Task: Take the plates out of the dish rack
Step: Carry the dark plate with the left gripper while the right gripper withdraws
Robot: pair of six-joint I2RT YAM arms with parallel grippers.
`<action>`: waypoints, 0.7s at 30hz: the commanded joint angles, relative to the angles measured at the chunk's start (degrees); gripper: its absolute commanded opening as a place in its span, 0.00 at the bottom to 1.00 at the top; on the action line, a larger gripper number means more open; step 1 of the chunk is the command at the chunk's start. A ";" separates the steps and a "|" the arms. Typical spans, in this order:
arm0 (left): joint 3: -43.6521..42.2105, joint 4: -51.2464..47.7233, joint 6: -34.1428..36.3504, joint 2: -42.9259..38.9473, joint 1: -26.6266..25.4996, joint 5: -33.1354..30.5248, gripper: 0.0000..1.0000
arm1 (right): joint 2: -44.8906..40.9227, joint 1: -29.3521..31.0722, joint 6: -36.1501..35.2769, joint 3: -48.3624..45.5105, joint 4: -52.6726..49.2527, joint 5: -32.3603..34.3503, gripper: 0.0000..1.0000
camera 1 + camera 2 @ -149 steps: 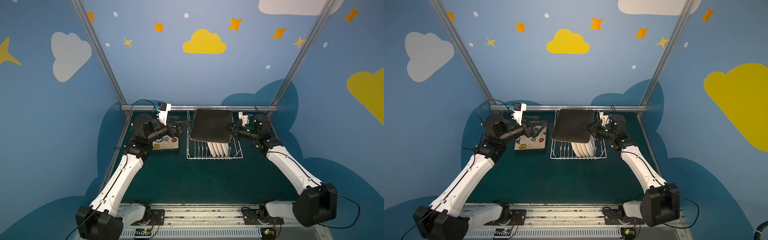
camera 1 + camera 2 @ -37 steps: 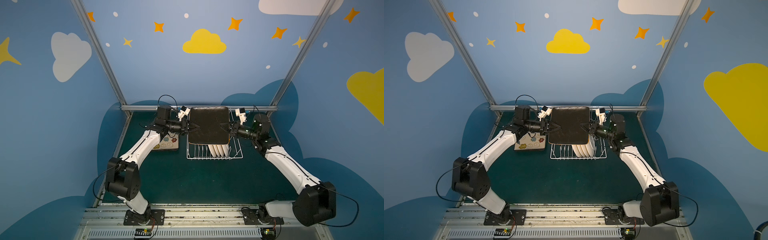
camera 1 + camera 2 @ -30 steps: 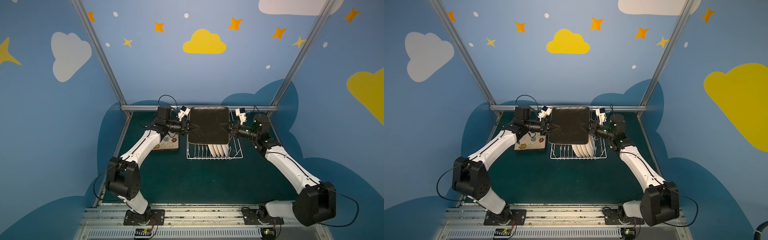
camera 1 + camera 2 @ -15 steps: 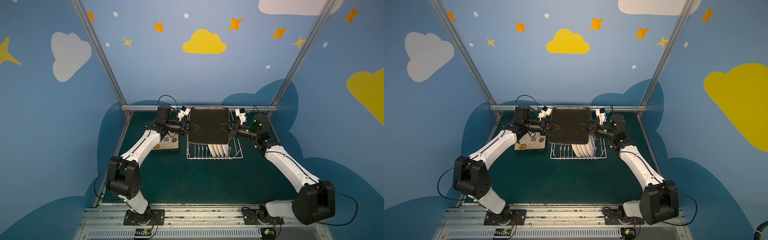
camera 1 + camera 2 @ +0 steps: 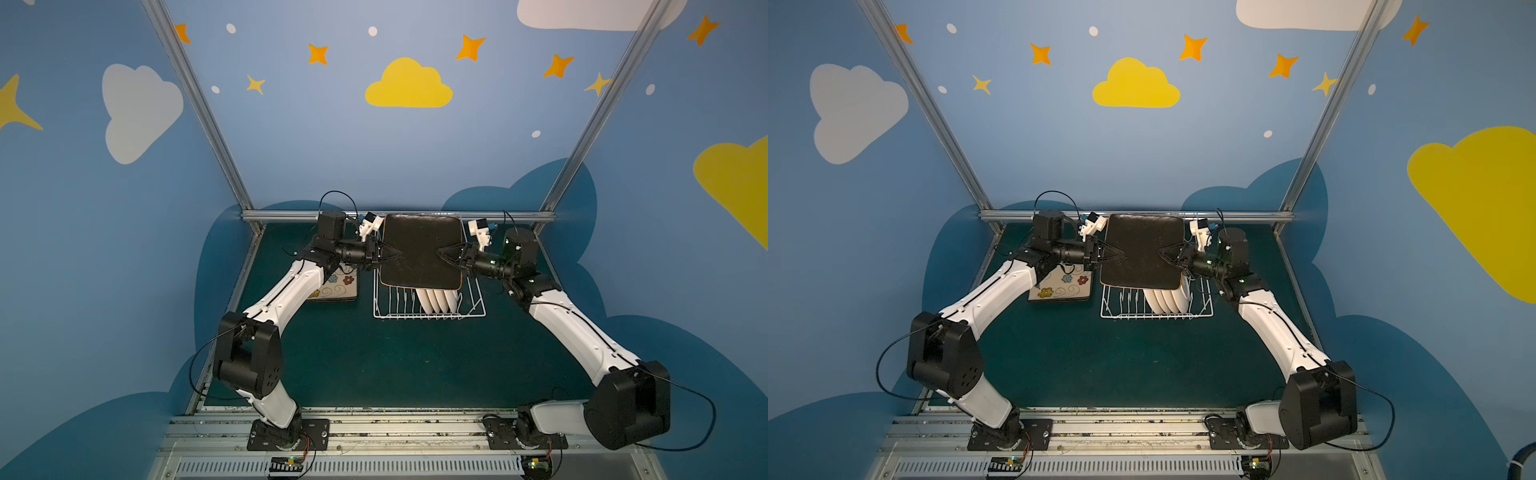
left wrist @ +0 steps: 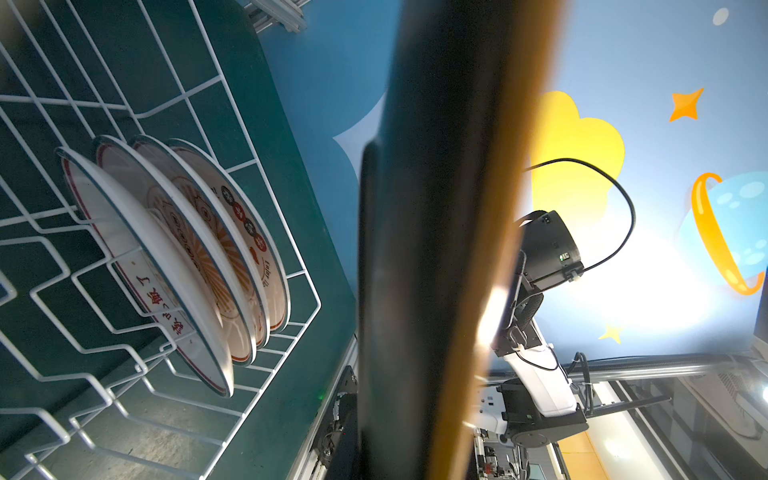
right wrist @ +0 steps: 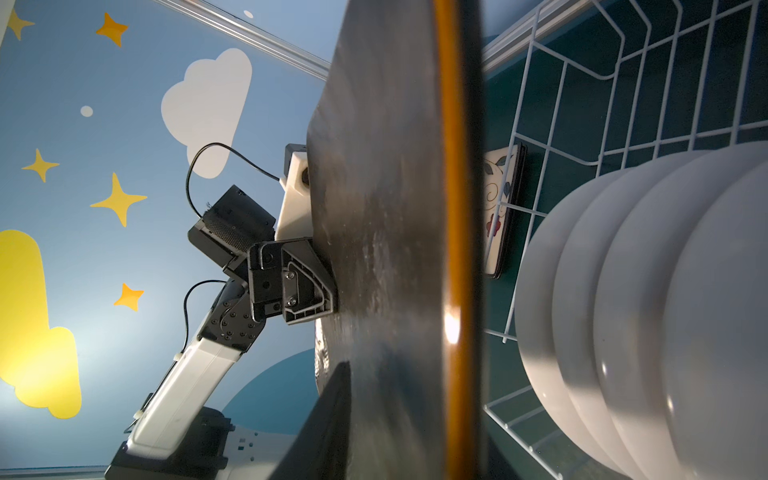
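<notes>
One square plate (image 5: 422, 249) is in hand. It is held face down above the rear of the dish rack (image 5: 399, 317), its black back toward the top cameras, and it spans the gap between the two arms.

**Jaw state**
- Left gripper (image 5: 395, 253): jaws closed on the plate's left edge. The right wrist view shows one finger (image 7: 307, 286) flat against the black back.
- Right gripper (image 5: 441, 252): jaws sit at the plate's right edge. Whether they clamp it or have let go cannot be told from these views.

**Other items**
- Four round plates (image 6: 187, 257) stand in the rack's tines, below and in front of the lifted plate.
- A flowered square plate (image 5: 1065, 286) lies face up on the table (image 5: 415, 365), just beside the rack on the left. Whether another lies beneath it cannot be told.

**Step in hand (judged)**
The plate is being handed from the right arm to the left, for placement on the flowered plate.

**Next move calls for**
1. Open the right jaws fully and draw them sideways off the edge.
2. Confirm that the left grip alone carries the plate. A hold on one edge may let it pivot.
3. Swing the plate left, clear of the rack's rim, turn it face up, then lower it flat.
</notes>
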 commanded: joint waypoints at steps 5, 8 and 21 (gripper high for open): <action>-0.20 9.34 -3.04 -1.52 0.78 -0.15 0.03 | 0.07 0.28 0.37 2.98 -1.42 -1.09 0.59; -0.10 9.92 -3.68 -1.85 1.28 -0.23 0.03 | -0.30 0.11 -0.79 4.03 -5.40 0.50 0.80; 2.63 5.99 -2.00 -3.06 3.71 0.91 0.03 | -7.85 0.02 -14.32 2.63 -12.84 11.68 0.88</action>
